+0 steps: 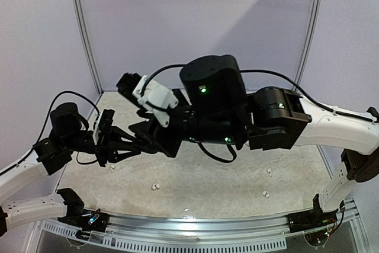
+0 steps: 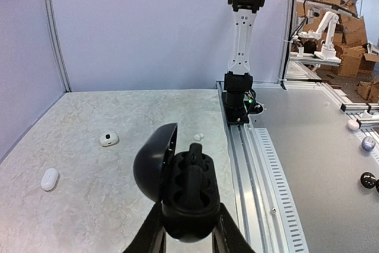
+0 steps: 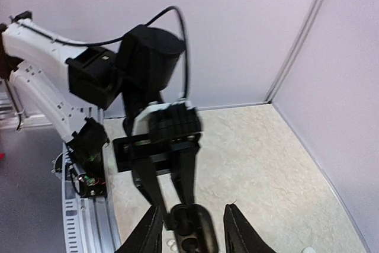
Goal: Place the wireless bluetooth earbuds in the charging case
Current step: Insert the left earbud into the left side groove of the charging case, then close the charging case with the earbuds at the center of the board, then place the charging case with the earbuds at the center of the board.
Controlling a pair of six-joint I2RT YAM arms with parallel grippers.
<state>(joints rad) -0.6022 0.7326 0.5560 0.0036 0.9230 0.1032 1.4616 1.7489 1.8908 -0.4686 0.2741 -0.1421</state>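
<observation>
Black case — white earbuds

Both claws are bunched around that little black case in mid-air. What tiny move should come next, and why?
Probably the right gripper should back away from the black case. Its fingers stand apart on either side of the case and grip nothing, while the left gripper clamps the open case above the table. White earbuds lie on the table, so it is free to fetch one.

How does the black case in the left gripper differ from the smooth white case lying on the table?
The black case is held up by the left gripper, lid open; the white case lies on the table, apparently closed. Black versus white. Both are rounded pebble shapes.
</observation>
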